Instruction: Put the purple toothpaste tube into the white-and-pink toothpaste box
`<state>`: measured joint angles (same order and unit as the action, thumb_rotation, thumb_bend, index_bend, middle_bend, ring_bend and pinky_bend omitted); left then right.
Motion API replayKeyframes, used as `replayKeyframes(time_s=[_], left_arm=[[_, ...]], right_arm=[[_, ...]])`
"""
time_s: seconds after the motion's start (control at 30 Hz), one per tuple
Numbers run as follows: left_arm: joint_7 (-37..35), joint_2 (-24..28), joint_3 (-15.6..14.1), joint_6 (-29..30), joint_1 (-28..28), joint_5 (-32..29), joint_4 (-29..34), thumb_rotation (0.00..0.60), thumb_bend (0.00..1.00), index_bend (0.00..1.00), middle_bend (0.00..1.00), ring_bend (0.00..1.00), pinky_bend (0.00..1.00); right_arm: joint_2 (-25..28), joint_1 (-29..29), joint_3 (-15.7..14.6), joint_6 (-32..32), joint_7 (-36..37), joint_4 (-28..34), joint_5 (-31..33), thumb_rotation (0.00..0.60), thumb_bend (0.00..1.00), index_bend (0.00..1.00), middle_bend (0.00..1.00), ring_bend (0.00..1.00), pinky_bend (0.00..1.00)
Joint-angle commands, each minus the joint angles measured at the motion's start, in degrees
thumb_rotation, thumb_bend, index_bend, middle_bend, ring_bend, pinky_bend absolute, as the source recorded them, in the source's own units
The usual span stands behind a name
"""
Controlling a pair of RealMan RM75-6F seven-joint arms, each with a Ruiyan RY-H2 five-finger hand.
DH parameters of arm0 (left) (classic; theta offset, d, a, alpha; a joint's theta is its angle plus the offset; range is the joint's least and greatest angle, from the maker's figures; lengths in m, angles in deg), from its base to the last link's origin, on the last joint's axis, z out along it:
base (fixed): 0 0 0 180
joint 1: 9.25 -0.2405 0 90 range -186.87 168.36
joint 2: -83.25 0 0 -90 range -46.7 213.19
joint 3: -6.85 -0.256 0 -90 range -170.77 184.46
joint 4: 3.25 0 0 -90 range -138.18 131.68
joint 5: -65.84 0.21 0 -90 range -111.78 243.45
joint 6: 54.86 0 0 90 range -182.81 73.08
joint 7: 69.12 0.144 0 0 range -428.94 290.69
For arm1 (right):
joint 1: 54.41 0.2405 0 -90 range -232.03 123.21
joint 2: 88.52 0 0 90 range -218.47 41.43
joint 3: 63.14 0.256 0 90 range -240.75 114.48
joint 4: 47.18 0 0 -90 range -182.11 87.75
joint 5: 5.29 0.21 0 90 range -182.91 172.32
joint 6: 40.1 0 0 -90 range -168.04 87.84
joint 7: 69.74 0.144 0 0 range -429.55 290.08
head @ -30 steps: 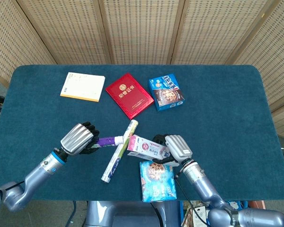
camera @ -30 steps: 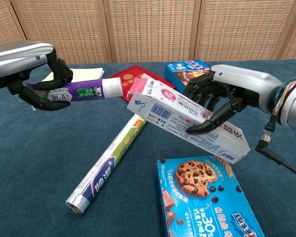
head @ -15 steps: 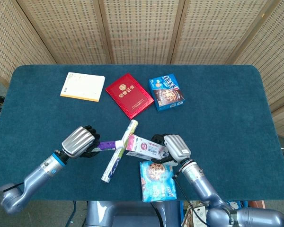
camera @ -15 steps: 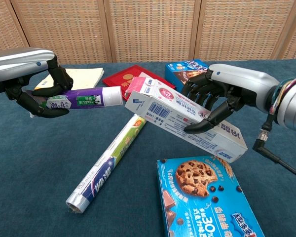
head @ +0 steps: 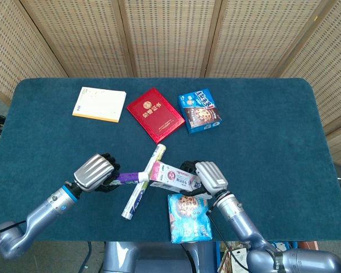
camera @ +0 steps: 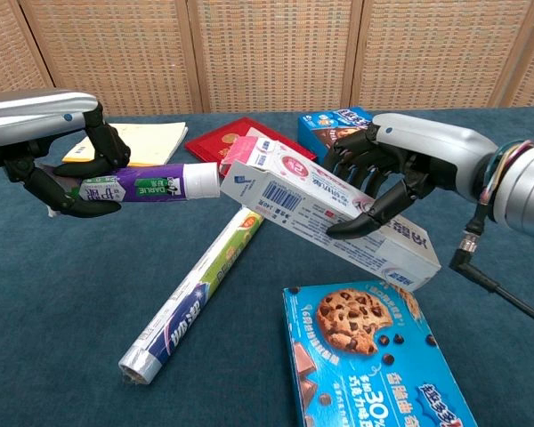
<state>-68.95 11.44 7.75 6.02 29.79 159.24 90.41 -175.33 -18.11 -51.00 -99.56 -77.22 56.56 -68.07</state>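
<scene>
Purple toothpaste tube (camera: 147,185) meets the open end of the white-and-pink toothpaste box (camera: 329,218), both held above the table.

We hold the tube in our left hand (camera: 58,147), fingers wrapped round its tail, white cap just at the box mouth; our right hand (camera: 400,173) grips the tilted box. We judge the cap could catch on the pink flap or the rim, since tube and box are not in line, and push the box askew in our grip.
</scene>
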Motion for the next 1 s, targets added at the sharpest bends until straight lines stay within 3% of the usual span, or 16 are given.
replayKeyframes(time_s=[0.03,0.73,1.0], left_arm=[[0.81,-1.35,0.62,0.36,0.1,-0.38,-0.51,0.6,0.38,0.95,0.69,0.52,0.43],[1.42,-4.35,2.05,0.49,1.33,-0.66,0.47,0.6,0.38,0.95,0.69,0.52,0.43],[2.22,-0.99,2.45,-6.06,3.63,-4.85,5.57,0.6,0.38,0.95,0.69,0.52,0.43]], right_arm=[[0.14,-0.14,-0.27,-0.11,0.12,0.35,-0.44,0.6,0.21,0.66,0.55,0.42,0.4],[0.25,-0.2,-1.39,0.71,1.45,1.25,-1.85,0.6,0.21,0.66,0.55,0.43,0.4],[0.03,-0.02,-1.74,1.15,2.19,0.87,-3.11,0.6,0.21,0.66,0.55,0.43,0.4]])
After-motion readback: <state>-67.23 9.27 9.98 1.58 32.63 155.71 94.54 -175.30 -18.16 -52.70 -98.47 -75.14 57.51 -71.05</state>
